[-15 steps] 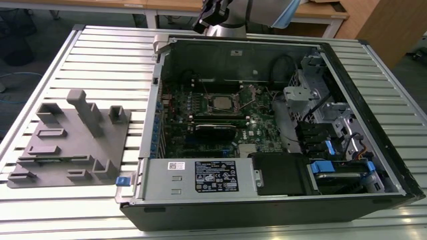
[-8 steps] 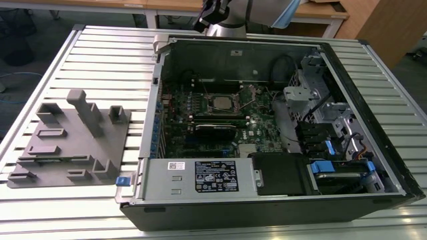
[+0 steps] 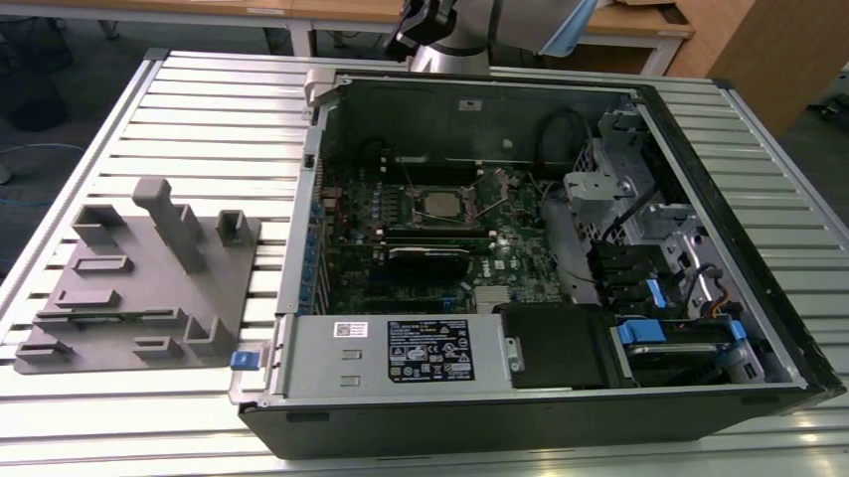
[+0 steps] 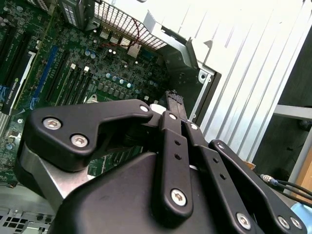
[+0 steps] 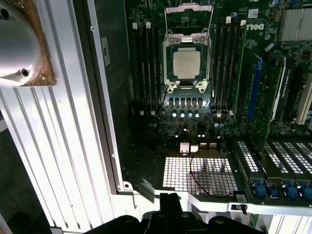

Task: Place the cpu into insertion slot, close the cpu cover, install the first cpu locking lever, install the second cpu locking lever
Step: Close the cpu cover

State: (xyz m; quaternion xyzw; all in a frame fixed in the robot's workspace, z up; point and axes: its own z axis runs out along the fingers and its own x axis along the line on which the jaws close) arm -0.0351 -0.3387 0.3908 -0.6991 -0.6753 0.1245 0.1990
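Hovering, black gripper (image 4: 174, 102) jaws pinched together, empty; showing silver-grey square cpu (image 5: 186, 64) lying in shiny-rimmed dark insertion slot (image 5: 187, 86), thin silvery cpu cover (image 5: 189, 8) raised.

I find text I can read with certainty: Dell. A black label (image 3: 427, 350) with white print sits on the grey power supply cover (image 3: 332, 370), its lines too small to make out. A small white sticker (image 3: 349, 329) lies just beside it. In the first wrist view the white Dell logo (image 5: 254, 27) stands on the green motherboard (image 5: 243, 126). The cpu (image 5: 186, 64) top gives me no legible marking.
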